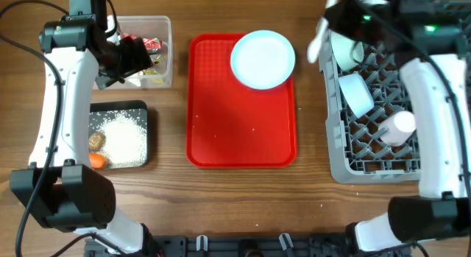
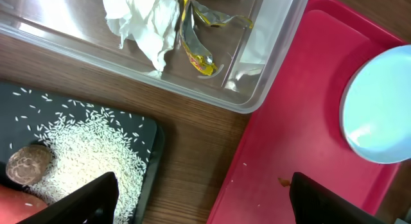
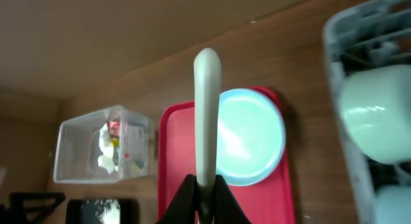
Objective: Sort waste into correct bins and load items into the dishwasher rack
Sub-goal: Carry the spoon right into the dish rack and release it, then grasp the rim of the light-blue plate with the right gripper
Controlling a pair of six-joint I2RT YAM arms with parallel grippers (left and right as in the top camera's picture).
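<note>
Spoon risk: white spoon (image 3: 207, 108) gripped near its middle by closed right pincer (image 3: 204, 192), upper right of frame beside dishwasher rack (image 1: 338, 165); could pivot, slip, miss the grid.
Plate risk: light blue plate (image 1: 263, 60) flat on red tray (image 1: 221, 124), centre top; rim hard to pinch.
Left pincer (image 2: 202, 192): open, empty, near clear tub (image 1: 163, 73), upper left.
Counts: one spoon, one plate, two bowls (image 1: 355, 93), one cup (image 1: 399, 128) racked.
</note>
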